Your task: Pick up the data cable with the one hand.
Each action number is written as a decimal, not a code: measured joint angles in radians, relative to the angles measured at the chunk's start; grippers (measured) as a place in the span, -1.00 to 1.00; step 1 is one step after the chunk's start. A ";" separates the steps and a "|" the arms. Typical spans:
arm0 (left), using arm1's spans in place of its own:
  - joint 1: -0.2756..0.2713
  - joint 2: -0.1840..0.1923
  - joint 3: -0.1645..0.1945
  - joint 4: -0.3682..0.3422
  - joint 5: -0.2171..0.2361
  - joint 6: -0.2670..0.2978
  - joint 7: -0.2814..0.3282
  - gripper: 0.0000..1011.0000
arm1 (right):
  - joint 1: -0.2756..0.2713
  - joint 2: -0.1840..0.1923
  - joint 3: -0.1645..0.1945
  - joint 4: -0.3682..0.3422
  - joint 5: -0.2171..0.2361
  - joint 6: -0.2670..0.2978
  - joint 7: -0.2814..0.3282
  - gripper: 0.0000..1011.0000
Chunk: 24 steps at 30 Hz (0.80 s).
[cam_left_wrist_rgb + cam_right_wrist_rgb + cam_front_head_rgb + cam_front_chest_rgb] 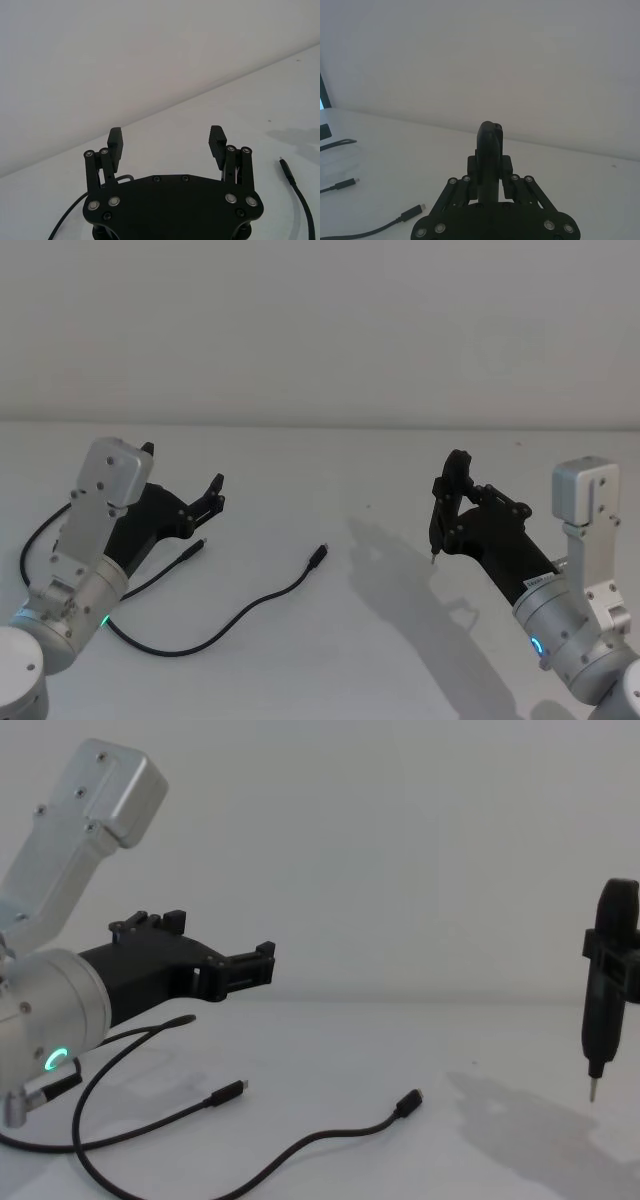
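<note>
Nearby: slimmer cord (178, 559), tabletop's left.
Data cable (319, 555): black, blocky plug.
Left gripper (166, 139): spread wide, empty.
Right gripper (448, 508): grips pen tool (603, 990).

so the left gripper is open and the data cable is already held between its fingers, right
Not quite. The left gripper is open, but the left wrist view shows nothing between its fingers. The data cable lies loose on the table, apart from the gripper.
</note>
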 joint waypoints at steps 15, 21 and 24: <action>0.000 0.000 0.000 0.000 0.000 0.000 0.000 0.98 | 0.000 0.000 0.000 0.000 0.000 0.000 0.000 -0.46; 0.000 0.000 0.000 0.000 0.000 0.000 0.000 0.98 | 0.000 0.000 0.000 0.000 0.000 0.000 0.000 -0.46; 0.000 0.000 0.000 0.000 0.000 0.000 0.000 0.98 | 0.000 0.000 0.000 0.000 0.000 0.000 0.000 -0.46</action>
